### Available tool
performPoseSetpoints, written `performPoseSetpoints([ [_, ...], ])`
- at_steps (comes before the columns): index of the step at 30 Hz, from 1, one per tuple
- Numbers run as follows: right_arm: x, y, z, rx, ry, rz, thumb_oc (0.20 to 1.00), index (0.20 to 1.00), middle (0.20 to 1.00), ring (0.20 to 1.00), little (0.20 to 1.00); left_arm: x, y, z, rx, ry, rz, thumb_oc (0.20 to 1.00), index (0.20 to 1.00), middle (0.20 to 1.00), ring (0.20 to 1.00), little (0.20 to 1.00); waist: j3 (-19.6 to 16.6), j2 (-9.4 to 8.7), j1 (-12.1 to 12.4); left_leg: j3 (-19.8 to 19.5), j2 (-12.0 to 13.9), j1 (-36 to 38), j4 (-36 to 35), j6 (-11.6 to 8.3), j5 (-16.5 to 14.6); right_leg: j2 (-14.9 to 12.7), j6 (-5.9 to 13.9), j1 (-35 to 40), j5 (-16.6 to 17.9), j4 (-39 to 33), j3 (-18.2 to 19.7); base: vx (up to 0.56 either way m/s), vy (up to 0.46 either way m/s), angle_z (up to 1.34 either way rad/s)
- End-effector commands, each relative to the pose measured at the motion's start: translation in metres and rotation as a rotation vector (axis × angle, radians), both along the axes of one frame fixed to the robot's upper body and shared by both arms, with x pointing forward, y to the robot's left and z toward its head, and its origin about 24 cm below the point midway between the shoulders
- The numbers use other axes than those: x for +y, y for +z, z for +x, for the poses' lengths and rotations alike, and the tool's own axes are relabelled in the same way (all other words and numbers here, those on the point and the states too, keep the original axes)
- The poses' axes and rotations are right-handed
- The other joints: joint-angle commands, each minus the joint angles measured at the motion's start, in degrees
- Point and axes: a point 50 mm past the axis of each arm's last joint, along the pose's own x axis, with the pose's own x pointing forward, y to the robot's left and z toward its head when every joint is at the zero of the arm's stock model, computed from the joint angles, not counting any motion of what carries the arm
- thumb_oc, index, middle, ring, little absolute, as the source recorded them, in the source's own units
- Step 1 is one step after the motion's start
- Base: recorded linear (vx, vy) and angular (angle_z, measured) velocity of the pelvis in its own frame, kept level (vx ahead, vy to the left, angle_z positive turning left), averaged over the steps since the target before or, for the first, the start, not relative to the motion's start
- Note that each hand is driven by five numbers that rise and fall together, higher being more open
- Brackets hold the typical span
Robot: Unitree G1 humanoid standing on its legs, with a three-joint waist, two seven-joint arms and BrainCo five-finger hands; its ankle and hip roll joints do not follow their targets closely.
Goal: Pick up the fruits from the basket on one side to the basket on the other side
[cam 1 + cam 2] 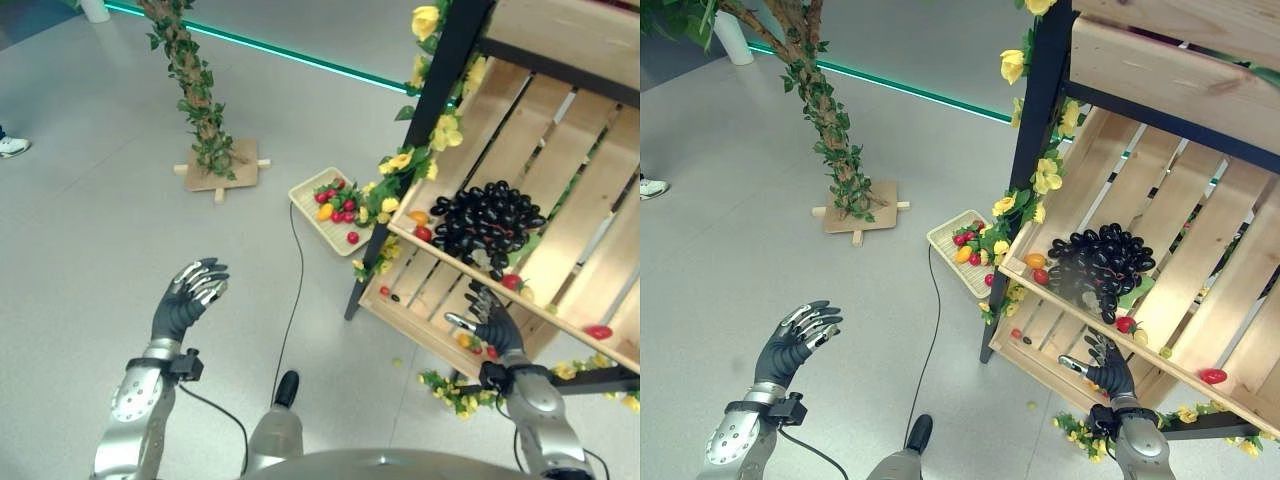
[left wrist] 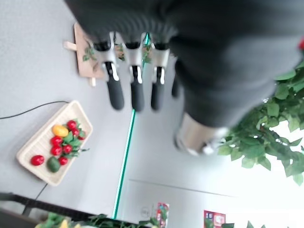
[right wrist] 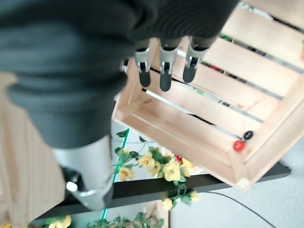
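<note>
While your right hand [image 1: 492,322] reaches into the lower wooden crate [image 1: 440,300] with fingers loosely spread, it holds nothing. Your left hand [image 1: 187,295] hangs open over the floor. Fruits [image 1: 336,201] lie in the flat basket [image 1: 312,213] beside the stand.

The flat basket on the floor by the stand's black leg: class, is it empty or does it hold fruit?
It holds fruit. The basket carries several small red fruits, an orange one and a green one, with some leaves.

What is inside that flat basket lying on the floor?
The flat basket holds red fruits, one yellow-orange, one green, with some leaves. What lies beneath them cannot be seen.
</note>
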Motion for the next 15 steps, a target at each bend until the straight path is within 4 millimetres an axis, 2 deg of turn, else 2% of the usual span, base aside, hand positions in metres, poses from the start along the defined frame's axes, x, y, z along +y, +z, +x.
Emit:
performPoseSetpoints([
  [1, -0.019, 0.028, 0.007, -0.128, -0.019, -0.092, 1.000, 1.000, 1.000, 1.000, 1.000, 0.003, 0.014, 0.011, -0.091, 0.001, 0.081, 1.000, 1.000, 1.000, 1.000, 1.000, -0.90, 1.63, -1.42, 2.77, 4.00, 1.12, 0.68, -2.96, -3.52, 0.49, -4.35, -5.41, -10.85, 10.87, 0.66, -0.01, -0.018, -0.04],
  [7, -0.020, 0.021, 0.005, -0.092, -0.020, -0.100, 1.000, 1.000, 1.000, 1.000, 1.000, 0.005, 0.004, 0.010, -0.041, 0.019, 0.109, 1.000, 1.000, 1.000, 1.000, 1.000, -0.37, 1.70, -2.92, 4.54, 4.75, 1.06, 2.44, -2.91, -4.30, 1.12, -4.50, -5.36, -10.60, 9.75, 2.93, -0.02, -0.014, -0.11],
  [9, -0.020, 0.017, 0.006, -0.066, -0.020, -0.104, 1.000, 1.000, 1.000, 1.000, 1.000, 0.006, -0.013, 0.009, 0.036, 0.029, 0.118, 1.000, 1.000, 1.000, 1.000, 1.000, -0.16, 1.83, -3.66, 5.82, 5.00, 1.24, 3.32, -2.69, -4.85, 1.25, -4.49, -5.35, -10.17, 8.91, 4.34, -0.04, 0.010, -0.46],
  [10, -0.020, 0.013, 0.006, -0.043, -0.010, -0.112, 1.000, 1.000, 1.000, 1.000, 1.000, 0.008, -0.031, 0.006, 0.126, 0.042, 0.151, 1.000, 1.000, 1.000, 1.000, 1.000, 0.03, 1.86, -4.49, 6.82, 5.12, 1.38, 4.15, -2.43, -5.26, 1.21, -4.38, -5.40, -9.73, 8.25, 5.64, -0.04, 0.019, -0.39],
  [11, -0.020, 0.013, 0.006, -0.044, -0.010, -0.112, 1.000, 1.000, 1.000, 1.000, 1.000, 0.008, -0.031, 0.007, 0.125, 0.042, 0.151, 1.000, 1.000, 1.000, 1.000, 1.000, 0.06, 1.90, -4.34, 6.98, 5.16, 1.41, 4.21, -2.41, -5.34, 1.24, -4.38, -5.40, -9.66, 8.17, 5.80, -0.04, 0.032, -0.32],
  [13, -0.020, 0.003, 0.006, 0.015, 0.002, -0.128, 1.000, 1.000, 1.000, 1.000, 1.000, 0.012, -0.070, -0.004, 0.306, 0.073, 0.146, 1.000, 1.000, 1.000, 1.000, 1.000, -0.15, 2.05, -5.51, 8.81, 5.32, 2.42, 4.72, -1.89, -6.16, 1.33, -3.97, -5.27, -8.78, 6.57, 8.76, -0.03, 0.054, -0.53],
  [14, -0.020, 0.003, 0.006, 0.014, 0.002, -0.129, 1.000, 1.000, 1.000, 1.000, 1.000, 0.012, -0.070, -0.004, 0.305, 0.073, 0.145, 1.000, 1.000, 1.000, 1.000, 1.000, -0.12, 2.09, -5.39, 8.97, 5.36, 2.48, 4.72, -1.87, -6.21, 1.35, -3.96, -5.27, -8.72, 6.50, 8.92, -0.03, 0.059, -1.04],
  [15, -0.020, -0.002, 0.006, 0.037, 0.003, -0.129, 1.000, 1.000, 1.000, 1.000, 1.000, 0.013, -0.084, -0.009, 0.371, 0.080, 0.145, 1.000, 1.000, 1.000, 1.000, 1.000, -0.28, 2.09, -5.87, 9.58, 5.37, 2.94, 4.87, -1.67, -6.64, 1.42, -3.76, -5.24, -8.28, 5.89, 10.10, 0.01, 0.060, -0.84],
])
